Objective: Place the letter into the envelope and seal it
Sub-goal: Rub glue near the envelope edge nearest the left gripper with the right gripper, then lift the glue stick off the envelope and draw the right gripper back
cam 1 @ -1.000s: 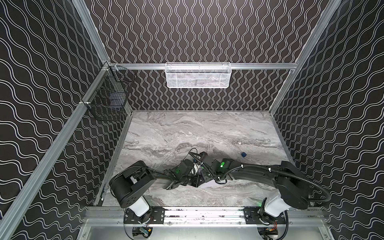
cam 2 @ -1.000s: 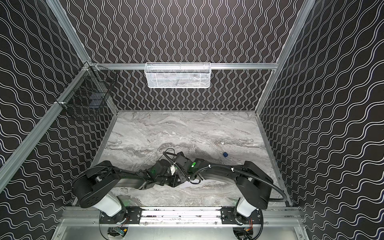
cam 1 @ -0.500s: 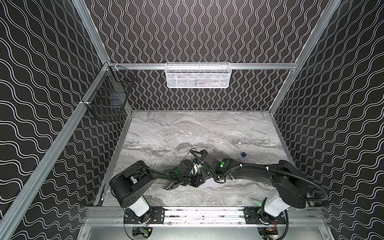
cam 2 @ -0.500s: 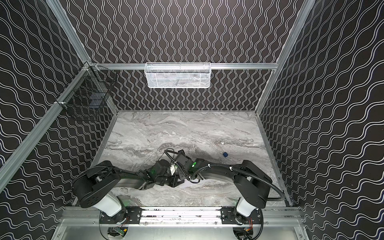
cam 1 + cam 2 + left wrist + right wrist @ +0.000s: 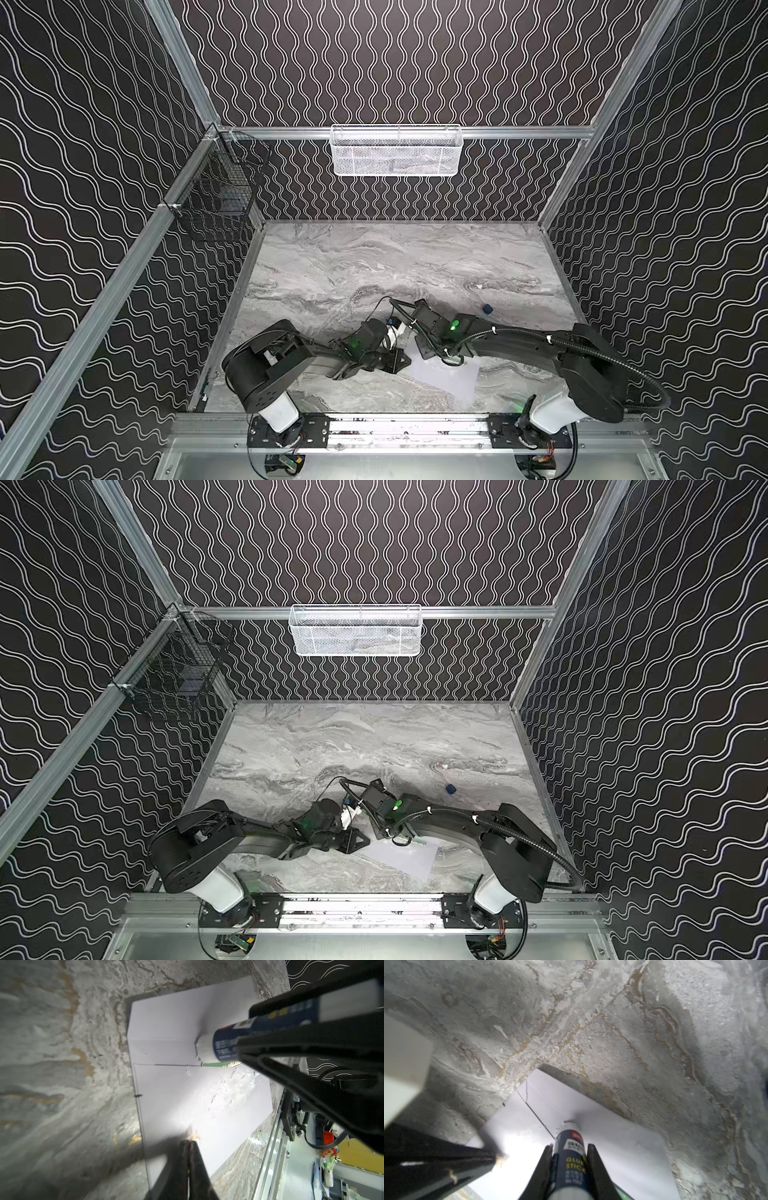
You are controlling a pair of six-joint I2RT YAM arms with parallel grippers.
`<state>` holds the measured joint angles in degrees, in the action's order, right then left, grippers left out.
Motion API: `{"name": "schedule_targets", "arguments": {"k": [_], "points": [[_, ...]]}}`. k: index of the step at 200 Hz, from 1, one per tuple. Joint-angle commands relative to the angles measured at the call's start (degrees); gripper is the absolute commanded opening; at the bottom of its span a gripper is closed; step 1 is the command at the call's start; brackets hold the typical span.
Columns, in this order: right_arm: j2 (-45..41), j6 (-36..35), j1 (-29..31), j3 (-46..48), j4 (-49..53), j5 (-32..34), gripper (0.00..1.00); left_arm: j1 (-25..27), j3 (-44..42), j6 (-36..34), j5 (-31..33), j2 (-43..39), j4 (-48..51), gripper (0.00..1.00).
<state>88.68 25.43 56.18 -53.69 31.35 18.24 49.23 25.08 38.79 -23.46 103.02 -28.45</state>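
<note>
Top view: envelope lies flat under both grippers, the right one nearer.
Left wrist: left gripper, jaws together, pins the envelope body; letter edge shows at the mouth ahead.
Right wrist: right gripper clamps glue stick, tip on flap.

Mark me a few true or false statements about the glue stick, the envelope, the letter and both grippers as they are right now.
1. The right gripper grips a dark blue glue stick with a white tip. True.
2. The glue stick's tip hovers clear of the pale lavender paper envelope. False: the tip presses on the envelope.
3. The left gripper is wide open. False: its jaws are shut, tips resting on the envelope.
4. A green strip of the bordered white letter shows at the envelope's opening. True.
</note>
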Motion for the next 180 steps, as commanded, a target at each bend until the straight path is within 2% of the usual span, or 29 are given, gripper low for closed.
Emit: {"name": "schedule_targets", "arguments": {"k": [1,26,58,92,134,180], "points": [[-2.3,0.0,0.1,-0.8,1.0,-1.9,0.00,0.0,-1.1,-0.2,5.8,1.1,20.7,0.07],[-4.4,2.2,1.1,0.3,-2.3,-5.7,0.00,0.0,-1.1,-0.2,5.7,1.3,20.6,0.07],[-2.4,3.9,4.1,0.8,-5.4,-4.9,0.00,0.0,-1.1,-0.2,5.5,1.5,20.4,0.07],[-0.3,4.6,4.5,1.0,-6.9,-2.7,0.00,0.0,-1.4,0.0,5.4,1.8,19.8,0.07],[-4.7,5.3,4.5,1.2,-1.5,-1.7,0.00,0.0,-1.4,-0.1,5.3,1.8,19.6,0.07],[-11.9,10.0,5.0,5.4,5.2,-2.0,0.00,0.0,-1.1,-0.3,5.4,2.0,20.0,0.07]]}}
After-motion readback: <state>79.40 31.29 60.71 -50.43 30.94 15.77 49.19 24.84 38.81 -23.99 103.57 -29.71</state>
